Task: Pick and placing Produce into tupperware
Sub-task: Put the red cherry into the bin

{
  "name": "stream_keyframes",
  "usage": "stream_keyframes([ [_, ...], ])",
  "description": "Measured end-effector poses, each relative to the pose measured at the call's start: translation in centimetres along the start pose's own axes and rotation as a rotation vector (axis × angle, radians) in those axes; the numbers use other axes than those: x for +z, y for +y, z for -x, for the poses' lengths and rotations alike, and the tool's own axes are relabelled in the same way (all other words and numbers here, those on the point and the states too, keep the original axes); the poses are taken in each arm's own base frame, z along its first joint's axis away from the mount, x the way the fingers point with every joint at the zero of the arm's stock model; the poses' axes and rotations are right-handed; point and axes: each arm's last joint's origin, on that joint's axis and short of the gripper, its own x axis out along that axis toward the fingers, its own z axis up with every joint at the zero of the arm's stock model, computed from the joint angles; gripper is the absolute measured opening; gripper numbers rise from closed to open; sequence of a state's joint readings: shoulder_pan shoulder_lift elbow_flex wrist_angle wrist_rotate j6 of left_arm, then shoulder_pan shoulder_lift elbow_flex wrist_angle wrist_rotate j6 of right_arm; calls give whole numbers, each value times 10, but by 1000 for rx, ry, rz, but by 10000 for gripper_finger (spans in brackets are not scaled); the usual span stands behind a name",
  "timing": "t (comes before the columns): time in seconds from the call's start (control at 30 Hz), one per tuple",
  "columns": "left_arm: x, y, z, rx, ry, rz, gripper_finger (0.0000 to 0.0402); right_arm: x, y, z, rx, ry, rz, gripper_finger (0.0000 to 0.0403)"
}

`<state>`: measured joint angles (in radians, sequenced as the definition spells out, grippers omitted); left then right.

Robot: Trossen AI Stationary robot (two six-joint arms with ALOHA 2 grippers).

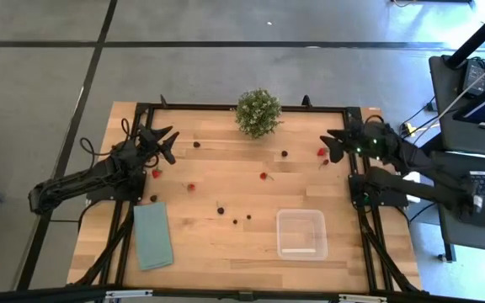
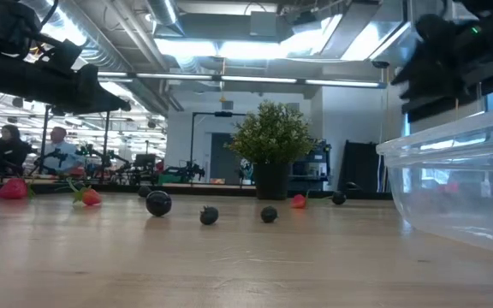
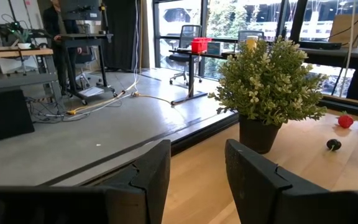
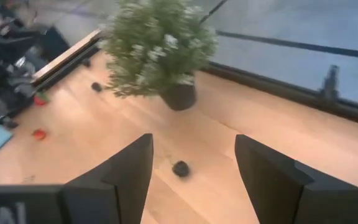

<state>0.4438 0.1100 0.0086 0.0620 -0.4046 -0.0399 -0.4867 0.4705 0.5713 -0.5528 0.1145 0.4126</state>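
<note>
Wide wooden table (image 1: 226, 244) fills the overhead shot, both arms up at the far corners. Potted plant (image 1: 258, 112) sits bushy at the middle of the far edge. Teal cloth (image 1: 153, 236) lies flat near the front on the left side. The tupperware (image 1: 301, 233), clear and lidless, rests near the front right, and nothing shows inside it.

Left gripper (image 1: 167, 145) hovers over the far left of the table, fingers (image 3: 148, 177) parted with a clear gap and nothing between them. A red piece (image 1: 157, 173) lies just beside it, untouched. Right gripper (image 1: 333, 148) hangs over the far right, fingers (image 4: 126, 171) spread wider, also empty, with a dark berry (image 4: 180, 168) on the wood showing through the gap.

The produce (image 1: 263, 176) is scattered loose across the mid-table, reds and darks well apart, all outside the container. From table height the container wall is cut off at the edge, and the far berries blur into small blobs. Tiny dark specks near the front centre are hard to make out.
</note>
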Motion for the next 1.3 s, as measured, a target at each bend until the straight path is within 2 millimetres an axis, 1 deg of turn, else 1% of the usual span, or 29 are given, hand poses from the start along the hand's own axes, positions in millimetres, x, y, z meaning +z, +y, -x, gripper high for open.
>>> stream_keyframes([
  [0.07, 0, 0, 0, 0, -1, 0, 145, 17, 9, -4, 16, 36, 53, 229],
  [0.13, 0, 0, 0, 0, 0, 0, 145, 32, 16, -9, 13, 82, 147, 229],
  [0.3, 0, 0, 0, 0, -1, 1, 145, 65, 32, -19, -13, 218, 413, 229],
  [0.4, 0, 0, 0, 0, 0, 1, 145, 81, 38, -24, -41, 266, 523, 229],
  [0.5, 0, 0, 0, 0, -1, 1, 145, 95, 45, -26, -56, 279, 515, 229],
  [0.6, 0, 0, 0, 0, -1, 1, 145, 100, 47, -27, -72, 312, 455, 229],
  [0.67, 0, 0, 0, 0, -1, 1, 145, 100, 47, -28, -89, 343, 400, 229],
  [0.73, 0, 0, 0, 0, 0, 1, 145, 98, 46, -29, -116, 375, 305, 229],
  [0.9, 0, 0, 0, 0, -1, 1, 145, 86, 42, -33, -232, 506, 57, 229],
  [1.0, 0, 0, 0, 0, -1, 1, 145, 78, 39, -39, -321, 592, -62, 229],
  [1.17, 0, 0, 0, 0, -1, 1, 145, 55, 31, -59, -438, 698, -167, 229],
  [1.3, 0, 0, 0, -1, -1, 1, 145, 30, 23, -78, -477, 756, -164, 229],
])
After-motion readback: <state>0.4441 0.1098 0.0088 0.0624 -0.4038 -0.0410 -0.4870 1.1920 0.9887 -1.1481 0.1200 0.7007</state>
